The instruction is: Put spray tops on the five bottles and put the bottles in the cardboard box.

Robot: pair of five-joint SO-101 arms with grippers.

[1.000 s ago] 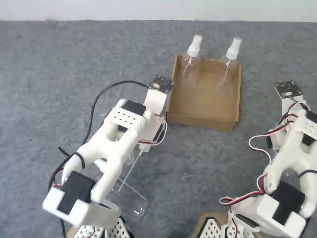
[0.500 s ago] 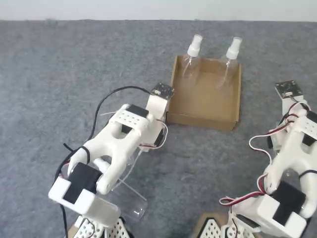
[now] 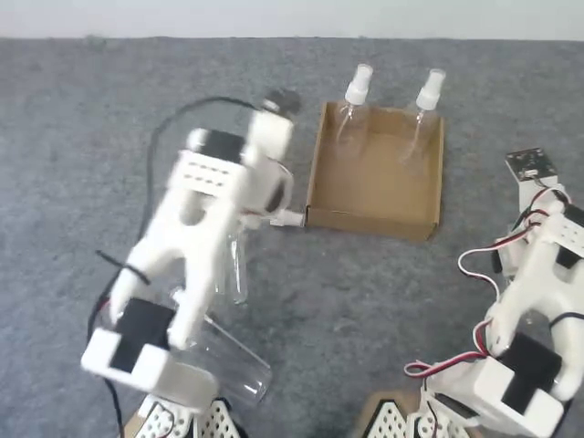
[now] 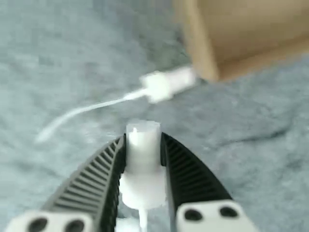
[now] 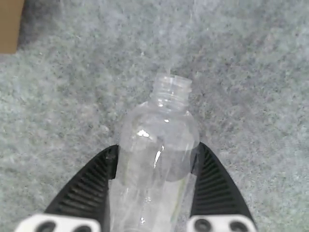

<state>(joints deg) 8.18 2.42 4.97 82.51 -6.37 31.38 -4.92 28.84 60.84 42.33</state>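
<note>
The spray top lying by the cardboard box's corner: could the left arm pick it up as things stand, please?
Probably not yet: the left gripper is shut on a held spray top. The loose spray top lies bare on the carpet beside the cardboard box, so the way is otherwise free.

Left pincer (image 4: 142,140) risen, swung away from cardboard box (image 3: 365,219) corner, uncovering loose spray top (image 3: 288,218).

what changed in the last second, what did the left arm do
The left gripper, jaws shut on a spray top, rose and swung away from the cardboard box's near corner, uncovering a loose spray top lying there. The right gripper with its open bottle, the box and the two capped bottles in it stayed put.
</note>
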